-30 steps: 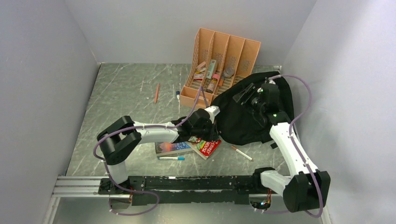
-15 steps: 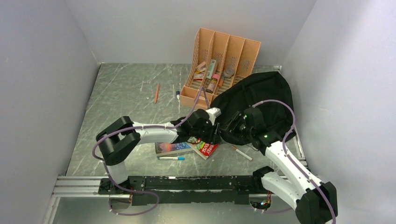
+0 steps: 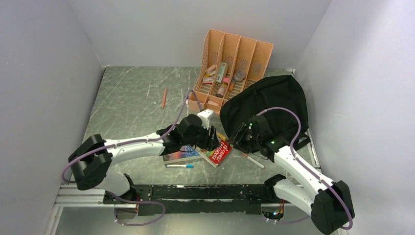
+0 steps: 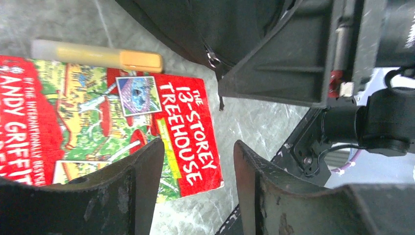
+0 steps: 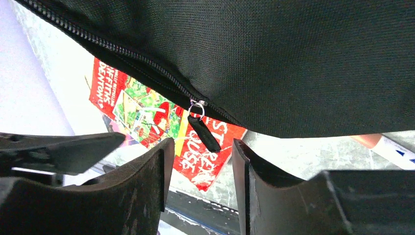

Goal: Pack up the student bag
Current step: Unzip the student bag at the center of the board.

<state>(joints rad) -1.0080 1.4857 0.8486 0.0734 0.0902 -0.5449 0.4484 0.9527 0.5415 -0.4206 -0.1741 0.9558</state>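
The student bag (image 3: 274, 100) is a black fabric backpack lying at the right of the table. Its zipped edge (image 5: 147, 63) faces the arms, and a black zipper pull (image 5: 203, 128) hangs down from it. My right gripper (image 3: 240, 139) (image 5: 200, 147) is open at the bag's near-left edge. The pull dangles just ahead of the gap between its fingers, ungripped. My left gripper (image 3: 213, 138) (image 4: 198, 147) is open and empty, hovering over a red "13-Storey Treehouse" book (image 4: 186, 127) (image 3: 219, 153). An orange-capped marker (image 4: 98, 55) lies on that book.
A second book (image 3: 180, 155) lies under the red one, with a blue-capped pen (image 3: 179, 166) in front of it. A white pen (image 3: 253, 160) lies by the bag's near edge. The orange slotted organizer (image 3: 235, 63) stands behind the bag, and an orange pencil (image 3: 164, 97) lies far left.
The left gripper has opened, and that arm has drawn back leftward. The right arm has swung from the top of the bag down to its near-left edge, its jaws narrowing slightly.
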